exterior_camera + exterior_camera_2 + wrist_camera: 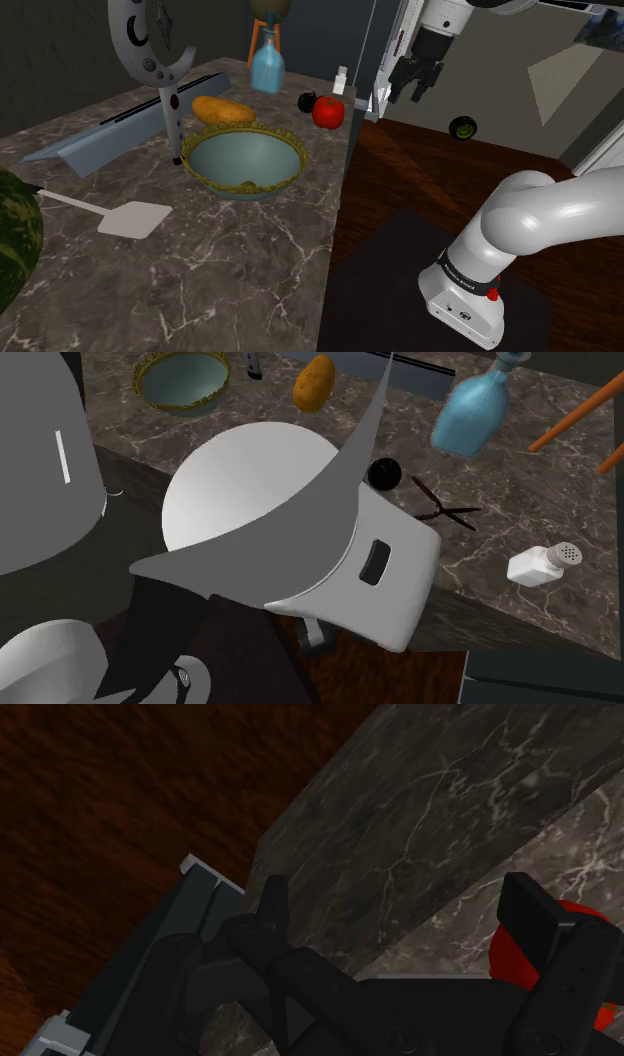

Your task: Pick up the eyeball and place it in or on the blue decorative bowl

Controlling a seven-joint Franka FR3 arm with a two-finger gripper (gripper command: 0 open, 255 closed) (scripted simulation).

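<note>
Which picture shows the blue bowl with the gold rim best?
The shoulder view: the bowl sits large near the middle, its whole gold rim and inside visible. The second exterior view shows the bowl from above, far off near its upper left corner.

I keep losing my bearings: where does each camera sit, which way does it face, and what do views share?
Shoulder view: beside the white arm, looking down across the marble counter to the blue bowl; arm and gripper show at its right.
Second exterior view: high up, looking steeply down on the counter; a white arm link blocks the middle.
Wrist view: on the hand, facing the counter's edge and wooden floor; gripper open.
Shared: both exterior views show the blue bowl and blue bottle.
</note>
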